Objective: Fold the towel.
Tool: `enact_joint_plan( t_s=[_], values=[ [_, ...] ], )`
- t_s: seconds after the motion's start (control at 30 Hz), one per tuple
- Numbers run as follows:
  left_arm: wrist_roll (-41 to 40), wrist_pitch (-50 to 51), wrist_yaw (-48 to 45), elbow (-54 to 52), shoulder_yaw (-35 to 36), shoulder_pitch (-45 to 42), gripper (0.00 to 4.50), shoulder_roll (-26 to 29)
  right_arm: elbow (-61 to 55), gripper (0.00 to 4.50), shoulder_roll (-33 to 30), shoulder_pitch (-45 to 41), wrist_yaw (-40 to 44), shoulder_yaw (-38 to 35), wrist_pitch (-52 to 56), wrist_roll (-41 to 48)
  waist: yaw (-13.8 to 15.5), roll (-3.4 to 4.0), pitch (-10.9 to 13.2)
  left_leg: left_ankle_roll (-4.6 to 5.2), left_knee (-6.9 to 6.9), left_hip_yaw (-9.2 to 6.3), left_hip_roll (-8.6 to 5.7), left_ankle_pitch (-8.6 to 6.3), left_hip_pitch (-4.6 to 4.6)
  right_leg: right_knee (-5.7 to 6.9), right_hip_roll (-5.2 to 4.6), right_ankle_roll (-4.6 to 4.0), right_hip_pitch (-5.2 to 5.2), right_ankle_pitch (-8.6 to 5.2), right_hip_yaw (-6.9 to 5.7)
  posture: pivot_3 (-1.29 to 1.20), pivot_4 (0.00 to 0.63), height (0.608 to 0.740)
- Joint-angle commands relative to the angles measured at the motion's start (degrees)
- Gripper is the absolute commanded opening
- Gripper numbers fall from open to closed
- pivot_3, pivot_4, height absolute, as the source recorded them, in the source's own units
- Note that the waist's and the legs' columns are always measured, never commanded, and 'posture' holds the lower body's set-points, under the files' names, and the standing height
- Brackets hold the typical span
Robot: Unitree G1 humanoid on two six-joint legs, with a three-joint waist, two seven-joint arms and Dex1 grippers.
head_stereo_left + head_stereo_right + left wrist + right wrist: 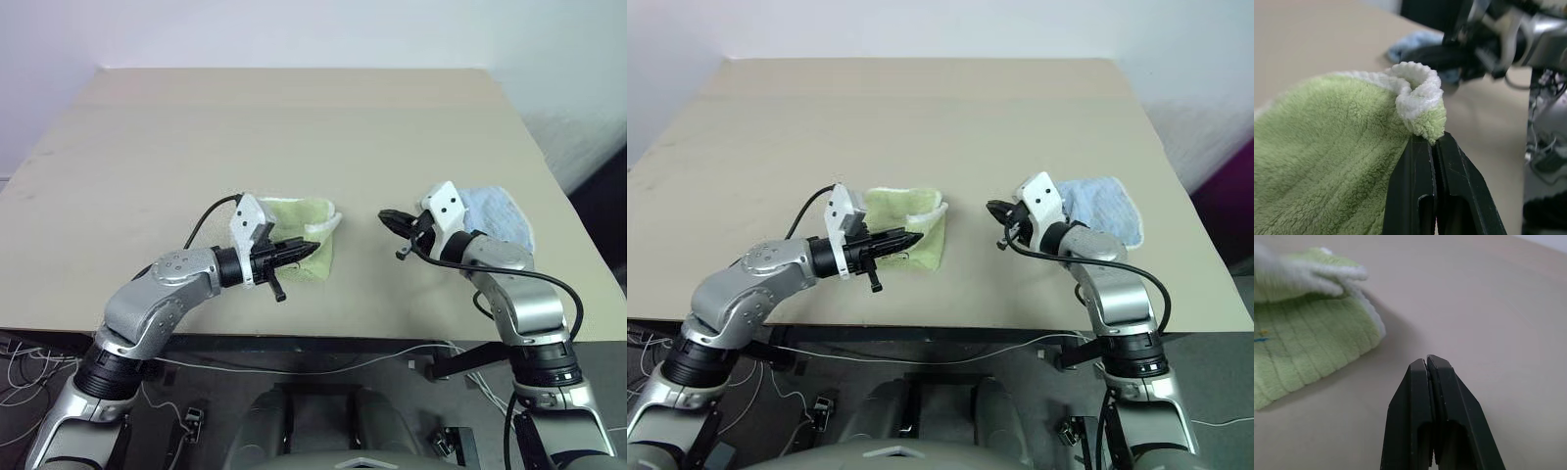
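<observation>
Left wrist view: a towel (pixel 1327 147) corner is being pinched by the closed left gripper (pixel 1436 142), presumably for folding over. At centre frame, the right gripper (pixel 1426 363) is being kept closed, empty.

both arms reach inward, the left gripper (pixel 306 251) apparently pinched shut, the right gripper (pixel 388 217) closed and empty

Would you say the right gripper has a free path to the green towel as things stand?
Probably yes: the right gripper is shut with nothing in it, and bare table lies between it and the towel, whose corner the left gripper pinches.
</observation>
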Motion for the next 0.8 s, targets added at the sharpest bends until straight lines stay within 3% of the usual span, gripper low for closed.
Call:
enact_joint_plan(
  t_s=[0.03,0.3,0.57,0.67,0.8],
  values=[
    [5.0,-1.9,-2.4,0.7,-1.2,-0.7,0.02,0.5,-3.0,0.04,-0.7,0.3,-0.5,-1.7,-0.2,1.3,0.0,0.00,0.0,0.00,0.00,0.00,0.00,0.00,0.00,0.00,0.00,0.00,0.00,0.00,0.00,0.00,0.150,0.740],
    [9.6,-1.3,-3.3,1.1,-0.9,0.3,0.02,-1.0,-3.3,0.04,-0.8,0.4,-0.3,-1.1,-0.2,1.2,0.0,-0.01,0.0,0.00,0.00,-0.01,0.00,0.00,0.00,0.00,-0.02,0.01,0.00,0.00,0.00,0.00,0.150,0.740],
    [6.2,1.1,-5.1,-1.7,3.8,3.1,2.69,-1.6,-2.7,0.04,-1.0,-1.5,0.7,-0.2,0.1,1.1,-0.1,-0.01,0.0,0.00,0.01,-0.03,0.02,0.00,0.00,0.01,-0.02,0.01,-0.01,0.01,0.00,0.00,0.150,0.740],
    [2.5,2.1,-5.6,-2.3,9.2,4.7,3.64,-1.1,-3.2,0.04,-0.6,-2.2,1.1,0.3,0.5,1.5,-0.1,0.00,0.0,0.00,0.01,-0.03,0.02,0.00,0.00,0.01,-0.02,0.01,-0.01,0.01,0.00,0.00,0.150,0.740],
    [-1.5,2.6,-1.4,-0.1,18.5,3.8,3.66,-2.5,-3.8,0.02,1.8,-4.0,0.7,1.1,1.9,3.2,0.0,0.00,0.0,0.00,0.02,-0.06,0.03,0.00,0.00,0.01,-0.03,0.01,-0.01,0.01,-0.01,0.00,0.150,0.740]
  ],
)
